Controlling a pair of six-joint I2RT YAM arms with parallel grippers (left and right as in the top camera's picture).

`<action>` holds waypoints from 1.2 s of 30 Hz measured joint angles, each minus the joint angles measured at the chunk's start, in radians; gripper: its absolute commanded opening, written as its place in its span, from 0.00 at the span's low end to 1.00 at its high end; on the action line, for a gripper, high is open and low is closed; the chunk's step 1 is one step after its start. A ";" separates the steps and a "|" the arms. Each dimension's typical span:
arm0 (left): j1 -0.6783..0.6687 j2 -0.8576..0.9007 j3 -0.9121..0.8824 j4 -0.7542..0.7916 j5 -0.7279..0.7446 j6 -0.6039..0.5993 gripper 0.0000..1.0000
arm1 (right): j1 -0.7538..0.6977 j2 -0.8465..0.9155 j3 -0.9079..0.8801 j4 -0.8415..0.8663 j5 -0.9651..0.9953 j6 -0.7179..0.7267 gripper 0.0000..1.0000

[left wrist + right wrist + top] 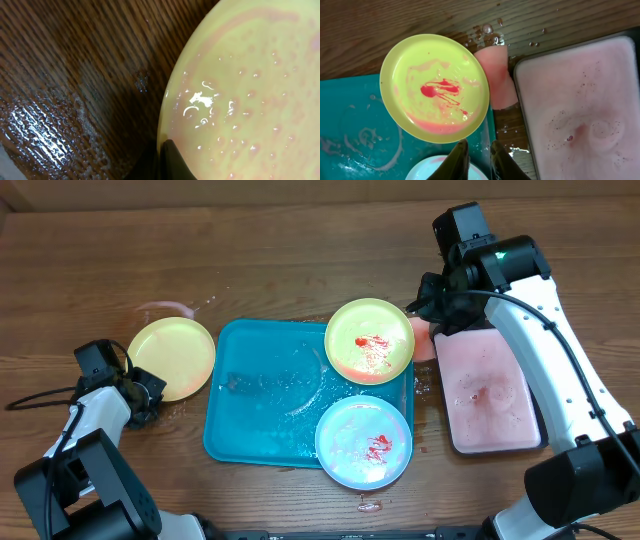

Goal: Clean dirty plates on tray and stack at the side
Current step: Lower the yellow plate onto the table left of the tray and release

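Right tool hovering above smeared plate, left tool at other plate edge

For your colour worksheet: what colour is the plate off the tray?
Yellow-green plate, clearest in the overhead view.

Wet wooden table, teal tray, yellow plate, pink tray, perhaps sponge

Glossy wet plastic plates and tray on grainy wooden table.
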 measured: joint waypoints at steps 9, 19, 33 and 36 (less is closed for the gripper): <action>0.000 0.002 0.000 0.004 -0.004 -0.078 0.04 | 0.000 0.000 0.000 -0.002 -0.003 -0.001 0.18; 0.000 0.002 0.000 0.000 -0.012 -0.150 0.04 | 0.000 0.000 0.000 -0.006 -0.003 0.000 0.18; -0.007 0.008 0.040 0.006 -0.039 -0.234 0.04 | 0.000 0.000 0.000 -0.010 -0.003 -0.001 0.18; -0.007 0.009 0.094 -0.012 -0.049 -0.234 0.29 | 0.000 0.000 0.000 -0.011 -0.003 -0.001 0.18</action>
